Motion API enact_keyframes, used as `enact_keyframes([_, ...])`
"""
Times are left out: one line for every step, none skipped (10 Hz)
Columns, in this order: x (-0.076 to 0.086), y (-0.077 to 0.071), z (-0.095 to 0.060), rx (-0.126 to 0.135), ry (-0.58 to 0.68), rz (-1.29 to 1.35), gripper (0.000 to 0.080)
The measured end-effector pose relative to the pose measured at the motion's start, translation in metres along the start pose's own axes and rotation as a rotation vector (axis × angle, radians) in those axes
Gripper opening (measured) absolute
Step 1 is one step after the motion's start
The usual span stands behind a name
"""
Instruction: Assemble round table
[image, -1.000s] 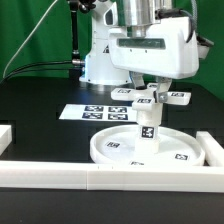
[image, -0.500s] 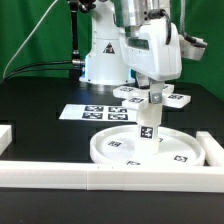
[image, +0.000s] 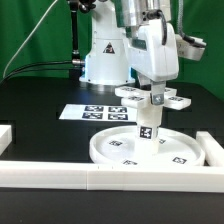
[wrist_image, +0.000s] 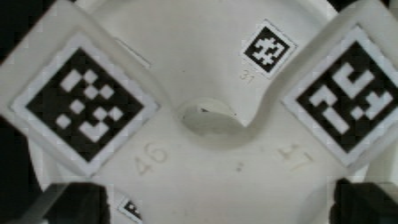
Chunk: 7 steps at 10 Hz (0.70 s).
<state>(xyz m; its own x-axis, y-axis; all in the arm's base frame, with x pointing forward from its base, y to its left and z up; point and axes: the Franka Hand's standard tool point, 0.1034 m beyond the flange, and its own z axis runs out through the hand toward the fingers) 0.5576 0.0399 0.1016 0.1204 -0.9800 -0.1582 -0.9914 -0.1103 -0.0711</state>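
Observation:
The large rimmed round disc (image: 112, 150) lies flat on the black table. The short thick leg (image: 147, 126) stands upright at its middle, tags on its side. The flat cross-shaped piece (image: 131, 94) sits level on top of the leg. My gripper (image: 153, 96) comes straight down onto it and is open at its middle. In the wrist view the cross-shaped piece (wrist_image: 214, 150) fills the picture, with big tags on its arms and a small bump at its centre. My dark fingers (wrist_image: 79, 200) are at its two edges, the gripper (wrist_image: 217, 200) centred on it.
The marker board (image: 92, 112) lies behind the disc toward the exterior view's left. Long white border rails run along the front (image: 110, 176), with ends at the left (image: 8, 134) and right (image: 213, 150). The robot base (image: 100, 60) stands behind.
My wrist has turned about its vertical axis above the leg, mostly in the first half second. The cross-shaped piece's arms have shifted slightly. Leg and disc have turned slightly too.

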Motion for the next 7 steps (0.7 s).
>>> enact_keyframes([-0.001,-0.002,-0.007,0.012,-0.003,-0.003,0.0644])
enact_keyframes([-0.003,-0.002,-0.019,0.028,-0.005,-0.003,0.0644])
enact_keyframes([-0.005,-0.002,-0.026,0.038,-0.009,-0.023,0.0648])
enact_keyframes([-0.005,-0.002,-0.024,0.035,-0.009,-0.057,0.0649])
enact_keyframes([-0.005,-0.001,-0.021,0.031,-0.009,-0.059,0.0649])
enact_keyframes([-0.006,-0.001,-0.021,0.030,-0.009,-0.100,0.0649])
enact_keyframes([-0.010,0.002,-0.013,-0.001,-0.009,-0.213,0.0649])
